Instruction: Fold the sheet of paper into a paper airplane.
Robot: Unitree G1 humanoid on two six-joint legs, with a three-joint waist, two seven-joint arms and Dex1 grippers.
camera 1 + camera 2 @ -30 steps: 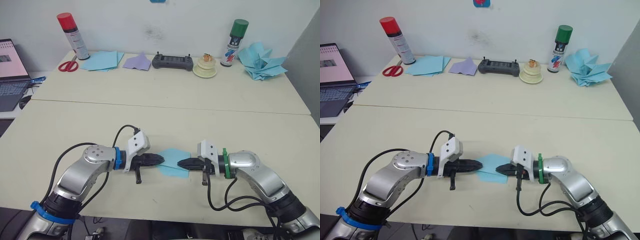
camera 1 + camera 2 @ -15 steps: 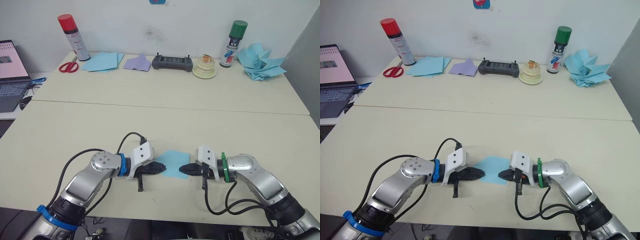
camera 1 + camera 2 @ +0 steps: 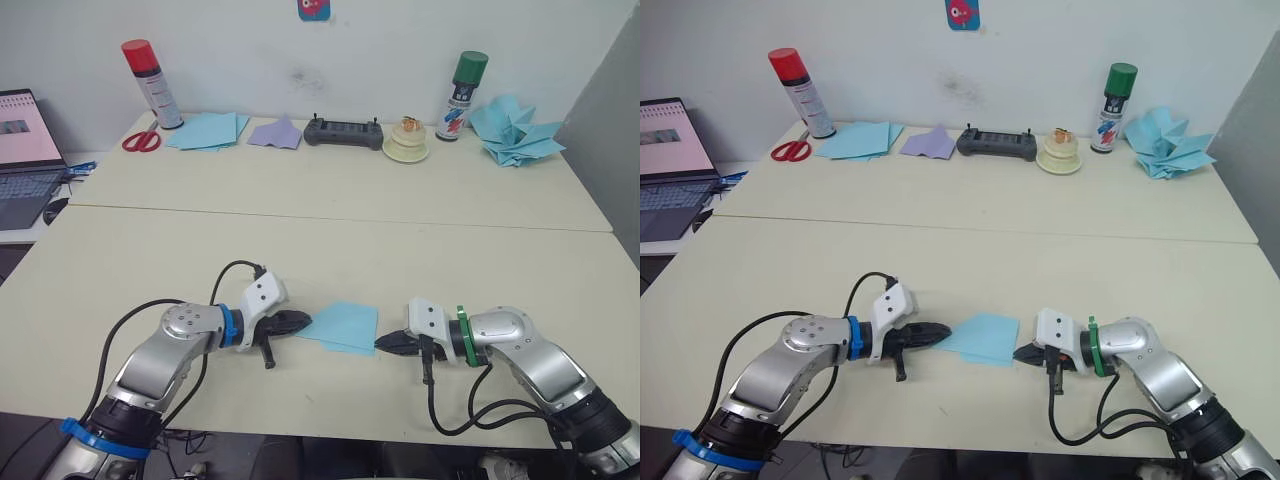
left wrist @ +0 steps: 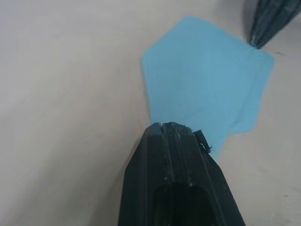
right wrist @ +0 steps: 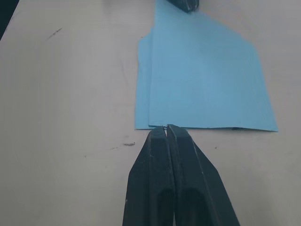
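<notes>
Left eye view shows the thin light blue sheet of paper, partly folded with one end coming to a point, lying flat on the near cream table between the two grippers. The left gripper lies low over the table with its black fingers pressed together, their tip touching the pointed end of the sheet. The right gripper faces it from the other side, its fingers likewise clenched together, with the tip at the straight edge of the sheet near a corner. In the right wrist view the closed tip meets that edge where two layers of paper overlap; whether it pinches the paper or merely touches it cannot be told.

Along the far table's back edge stand a red-capped spray can, red-handled scissors, a flat stack of light blue sheets, a small lilac paper piece, a black handheld controller, a green-capped spray can and a spiky heap of light blue paper planes.
</notes>
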